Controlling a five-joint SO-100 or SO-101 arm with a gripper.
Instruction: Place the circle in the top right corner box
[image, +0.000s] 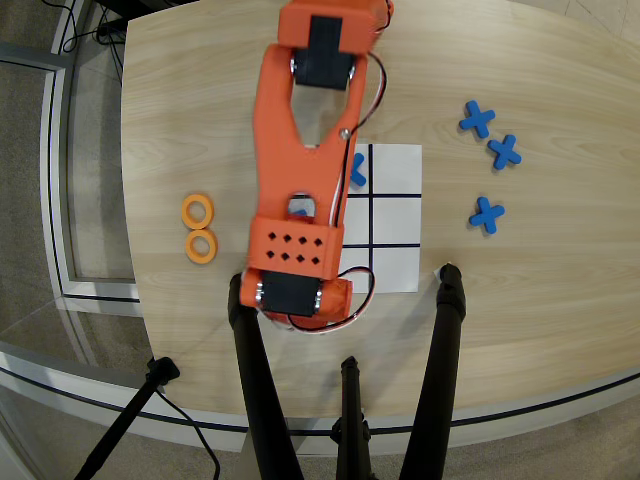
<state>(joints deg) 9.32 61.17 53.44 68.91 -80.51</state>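
End effector (290, 300): hidden under our orange arm (300, 130) at the lower-left part of the grid (395, 215). It is part open; we cannot tell whether it is gripping a ring.

Target box: lower-left cell of the grid in the overhead view, entirely covered by the arm; its contents are not visible to us.

Rings: two orange rings (198, 210) (201, 246) lie on the desk (540, 300) left of the arm, close together, well apart from the grid. Any further ring is out of sight.

Crosses: three blue crosses (477, 119) (504, 152) (486, 214) sit on the desk right of the grid; part of another (356, 170) shows in an upper cell beside the arm.

Handling note, our judgement: if a ring is carried, we lower it flat and centred in the cell, clear of the black lines, release only near the paper, then lift straight up. We keep clear of the cross in the upper cell.
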